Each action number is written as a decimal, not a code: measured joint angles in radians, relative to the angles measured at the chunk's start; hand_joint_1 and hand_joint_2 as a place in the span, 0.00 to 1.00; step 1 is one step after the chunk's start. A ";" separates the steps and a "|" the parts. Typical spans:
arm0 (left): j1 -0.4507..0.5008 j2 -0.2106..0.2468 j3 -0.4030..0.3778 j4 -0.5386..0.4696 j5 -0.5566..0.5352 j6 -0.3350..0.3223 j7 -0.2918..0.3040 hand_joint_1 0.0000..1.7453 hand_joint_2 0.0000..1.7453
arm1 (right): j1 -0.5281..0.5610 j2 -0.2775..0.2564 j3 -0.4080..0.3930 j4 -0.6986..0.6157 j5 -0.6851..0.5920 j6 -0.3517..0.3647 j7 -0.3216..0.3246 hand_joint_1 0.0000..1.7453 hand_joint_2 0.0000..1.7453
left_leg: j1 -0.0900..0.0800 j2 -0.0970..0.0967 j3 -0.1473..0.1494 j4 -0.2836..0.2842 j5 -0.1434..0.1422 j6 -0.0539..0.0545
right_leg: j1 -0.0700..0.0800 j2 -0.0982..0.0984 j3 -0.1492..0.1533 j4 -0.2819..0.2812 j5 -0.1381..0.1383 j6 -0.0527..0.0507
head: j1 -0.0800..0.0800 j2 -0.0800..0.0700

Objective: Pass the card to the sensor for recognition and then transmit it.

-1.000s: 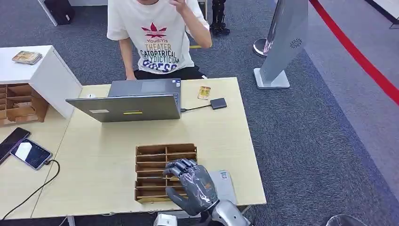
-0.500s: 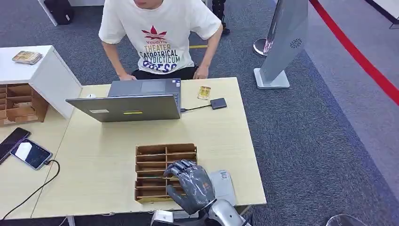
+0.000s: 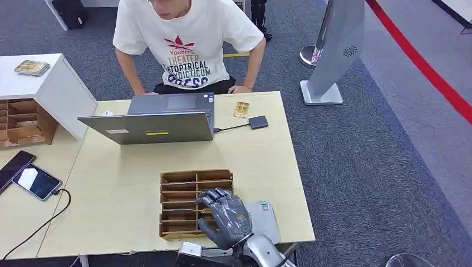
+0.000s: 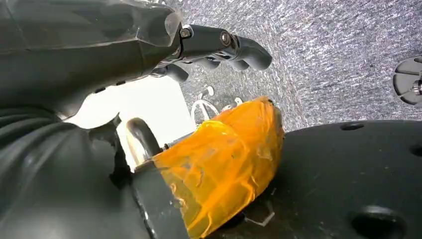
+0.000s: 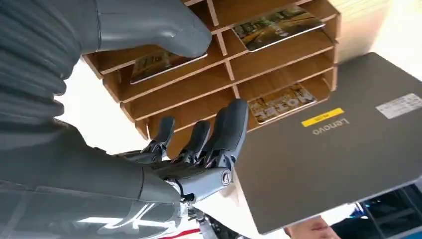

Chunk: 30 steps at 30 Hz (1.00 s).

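At the bottom centre of the head view, the right hand (image 3: 225, 218) hovers over the near right part of the wooden slotted card rack (image 3: 183, 186), fingers spread and holding nothing. The right wrist view adds what the head view hides: cards (image 5: 277, 27) lie flat inside several slots, with the fingertips (image 5: 234, 122) poised at one slot's mouth. The left hand (image 4: 149, 45), seen in its wrist view over grey carpet, has loosely curled fingers; it holds nothing. The risk is that thick fingers may jam on a divider or push a card deeper. Farther up sit the Lenovo laptop (image 3: 150, 119), the small black sensor (image 3: 258, 122), and a seated person (image 3: 189, 50).
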 joint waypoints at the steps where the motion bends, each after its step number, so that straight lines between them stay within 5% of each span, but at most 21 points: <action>1: 0.000 0.000 0.000 0.000 0.000 -0.001 0.001 0.00 0.00 | -0.001 0.001 -0.001 0.005 0.005 -0.001 0.003 0.42 1.00 | 0.000 0.000 0.000 0.000 0.000 0.000 | 0.000 0.000 0.000 0.000 0.000 0.000 | 0.000 0.000; 27: 0.000 0.003 -0.011 0.000 0.009 -0.007 0.006 0.00 0.00 | 0.000 0.019 -0.081 0.085 0.111 -0.021 0.073 0.49 1.00 | 0.000 0.000 0.000 0.000 0.000 0.000 | 0.000 0.000 0.000 0.000 0.000 0.000 | 0.000 0.000; 29: 0.000 0.004 -0.014 0.000 0.009 -0.007 0.008 0.00 0.00 | 0.005 0.019 -0.094 0.085 0.135 -0.021 0.080 0.59 1.00 | 0.000 0.000 0.000 0.000 0.000 0.000 | 0.000 0.000 0.000 0.000 0.000 0.000 | 0.000 0.000; 30: 0.000 0.004 -0.017 0.000 0.009 -0.007 0.010 0.00 0.00 | 0.006 0.019 -0.099 0.085 0.144 -0.021 0.082 0.75 1.00 | 0.000 0.000 0.000 0.000 0.000 0.000 | 0.000 0.000 0.000 0.000 0.000 0.000 | 0.000 0.000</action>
